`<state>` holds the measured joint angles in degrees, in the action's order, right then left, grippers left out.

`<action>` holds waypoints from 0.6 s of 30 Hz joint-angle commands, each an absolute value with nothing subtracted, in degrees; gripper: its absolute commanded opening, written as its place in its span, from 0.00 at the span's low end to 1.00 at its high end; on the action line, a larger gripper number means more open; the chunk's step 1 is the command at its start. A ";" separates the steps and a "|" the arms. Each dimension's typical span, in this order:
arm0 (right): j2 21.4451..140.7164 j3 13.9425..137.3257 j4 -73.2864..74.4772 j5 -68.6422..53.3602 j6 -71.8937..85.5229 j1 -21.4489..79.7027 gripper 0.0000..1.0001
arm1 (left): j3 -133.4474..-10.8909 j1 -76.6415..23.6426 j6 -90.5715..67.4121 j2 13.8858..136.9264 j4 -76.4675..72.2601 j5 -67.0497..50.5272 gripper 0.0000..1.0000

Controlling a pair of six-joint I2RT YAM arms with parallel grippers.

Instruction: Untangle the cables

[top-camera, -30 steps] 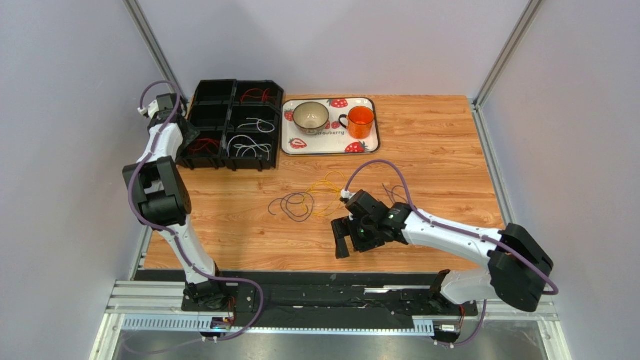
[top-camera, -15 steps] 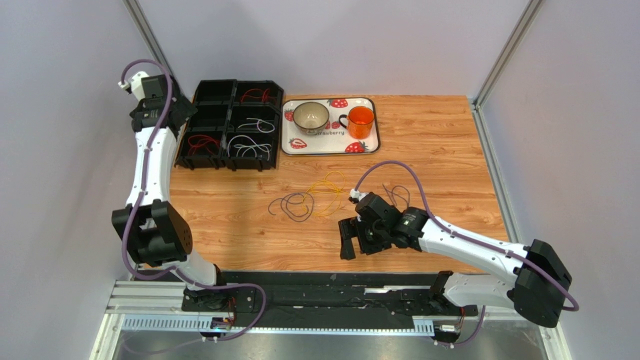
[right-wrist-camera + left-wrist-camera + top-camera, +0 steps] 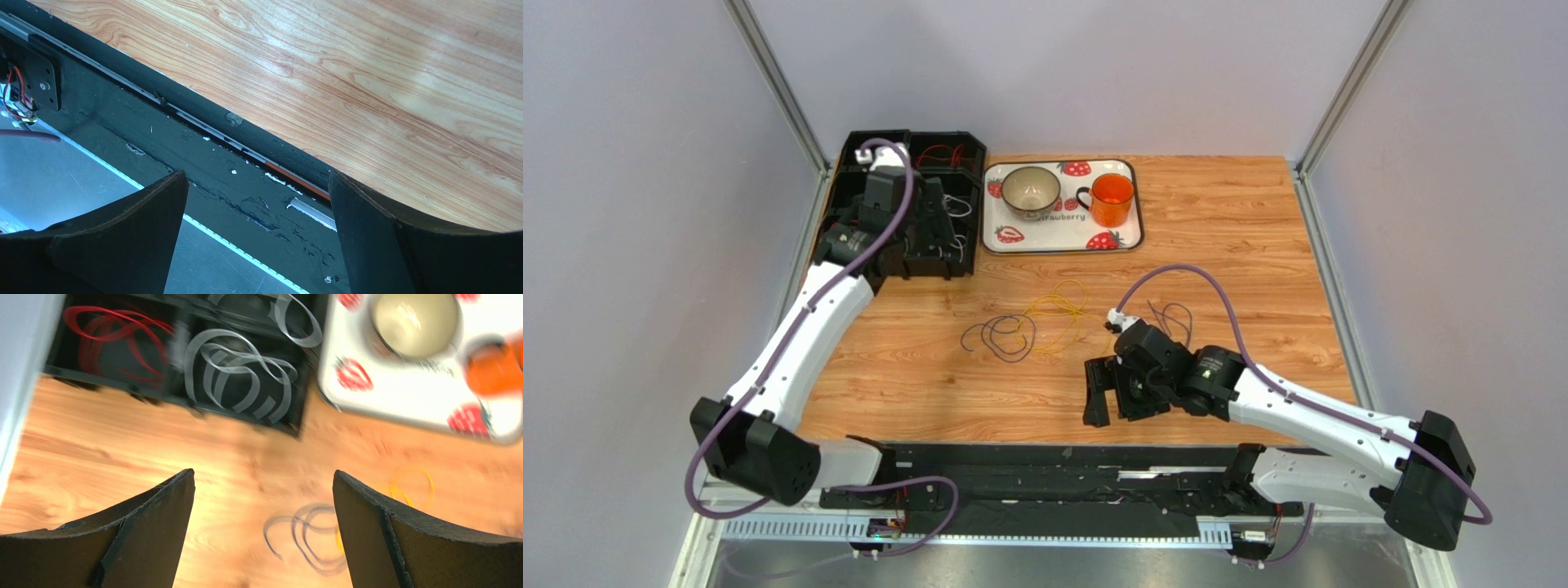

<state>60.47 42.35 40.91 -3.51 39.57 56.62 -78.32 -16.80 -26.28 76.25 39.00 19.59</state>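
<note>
Wide open and holding nothing.
Overhead, my left gripper (image 3: 934,230) is hovering just left of the tray (image 3: 1133,202), my right gripper (image 3: 1096,395) well to its near side, the loose cables (image 3: 1014,331) lying between. Left wrist: the cables are sitting nearside of the tray, ahead of my spread fingers (image 3: 153,527). Right wrist: I'm overhanging the table (image 3: 368,73) edge.

Both jaws wide apart; left arm (image 3: 799,333) outstretched, right arm (image 3: 1308,412) low
</note>
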 commanded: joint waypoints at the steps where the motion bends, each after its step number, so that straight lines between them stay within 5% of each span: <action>1: 58.80 42.54 43.24 -1.06 43.50 57.04 0.88 | -74.27 -24.68 -26.10 69.97 40.69 18.02 0.89; 18: 55.19 41.83 48.86 5.71 52.38 58.01 0.86 | -53.09 -43.06 -32.52 65.64 33.23 12.48 0.77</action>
<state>53.67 39.44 47.77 2.42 49.39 57.74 -55.20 -41.87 -32.10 64.40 38.98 15.25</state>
